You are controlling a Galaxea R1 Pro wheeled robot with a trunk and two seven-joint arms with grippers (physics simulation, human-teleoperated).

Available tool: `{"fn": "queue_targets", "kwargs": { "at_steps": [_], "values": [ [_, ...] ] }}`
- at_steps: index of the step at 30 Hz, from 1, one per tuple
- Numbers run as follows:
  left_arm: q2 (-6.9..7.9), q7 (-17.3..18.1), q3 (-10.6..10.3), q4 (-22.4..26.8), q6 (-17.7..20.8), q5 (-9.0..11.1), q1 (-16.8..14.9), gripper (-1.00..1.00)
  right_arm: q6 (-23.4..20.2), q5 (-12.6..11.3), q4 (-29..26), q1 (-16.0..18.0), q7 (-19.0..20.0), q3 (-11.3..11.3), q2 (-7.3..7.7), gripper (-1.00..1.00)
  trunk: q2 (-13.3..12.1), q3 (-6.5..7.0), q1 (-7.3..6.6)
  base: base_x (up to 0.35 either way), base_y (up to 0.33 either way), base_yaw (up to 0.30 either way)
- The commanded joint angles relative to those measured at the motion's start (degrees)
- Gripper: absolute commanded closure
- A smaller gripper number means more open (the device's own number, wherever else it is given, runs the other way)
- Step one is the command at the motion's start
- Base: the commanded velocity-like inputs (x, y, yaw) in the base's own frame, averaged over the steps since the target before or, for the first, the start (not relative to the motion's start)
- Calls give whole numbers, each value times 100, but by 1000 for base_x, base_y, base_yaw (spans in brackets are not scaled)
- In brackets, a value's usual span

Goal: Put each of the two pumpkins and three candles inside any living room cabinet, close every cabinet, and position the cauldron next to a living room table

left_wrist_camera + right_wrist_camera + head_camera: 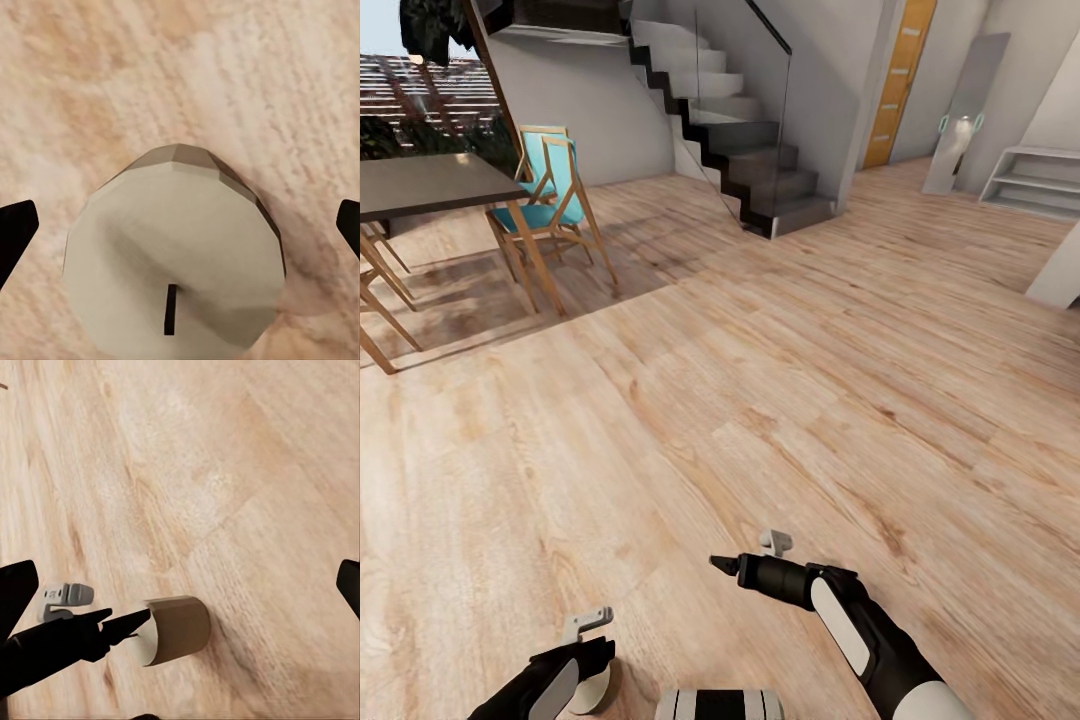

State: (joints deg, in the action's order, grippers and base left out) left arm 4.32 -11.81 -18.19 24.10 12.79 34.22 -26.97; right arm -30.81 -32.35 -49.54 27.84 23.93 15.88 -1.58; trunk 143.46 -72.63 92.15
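A pale cream candle (176, 255) with a short black wick sits end-on between the fingers of my left gripper (180, 232), held off the wood floor. Seen from the right wrist, the candle (176, 630) is a short beige cylinder at the tip of the left gripper's dark fingers (112, 628). In the head view the left gripper (592, 665) is low at the bottom edge with the candle (594, 690) beside it. My right gripper (750, 555) hangs open over bare floor with nothing in it. The pumpkins, cabinet, cauldron and coffee table are out of view.
A dark dining table (420, 185) with a teal-seated wooden chair (550, 205) stands at the left. A dark staircase (750, 150) with a glass rail rises ahead. A white shelf (1040, 180) and an orange door (900, 80) are at the far right. Wood floor (810, 380) stretches between.
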Motion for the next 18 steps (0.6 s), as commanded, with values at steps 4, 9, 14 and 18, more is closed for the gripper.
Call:
{"fn": "queue_targets", "kwargs": {
  "at_steps": [4, 9, 14, 18],
  "values": [
    [8, -45, -53, 16, 21, 56, -1, -100, -217, -34, -299, 2, 385, -4, 4, -100, 2, -4, -1, 0, 0, 0],
    [8, -43, -51, 16, 21, 51, -1, -100, -462, -35, -983, 2, 569, -19, 5, -100, 3, -26, 1, 0, 0, 0],
    [8, -42, -49, 16, 21, 50, -1, -100, -496, -35, -1089, 2, 585, -23, 0, -100, 10, -137, 14, 0, 0, 0],
    [8, -43, -47, 16, 21, 50, -1, -100, -499, -35, -1099, 2, 586, -23, 0, -100, 15, -226, 25, 0, 0, 0]
  ]
}}
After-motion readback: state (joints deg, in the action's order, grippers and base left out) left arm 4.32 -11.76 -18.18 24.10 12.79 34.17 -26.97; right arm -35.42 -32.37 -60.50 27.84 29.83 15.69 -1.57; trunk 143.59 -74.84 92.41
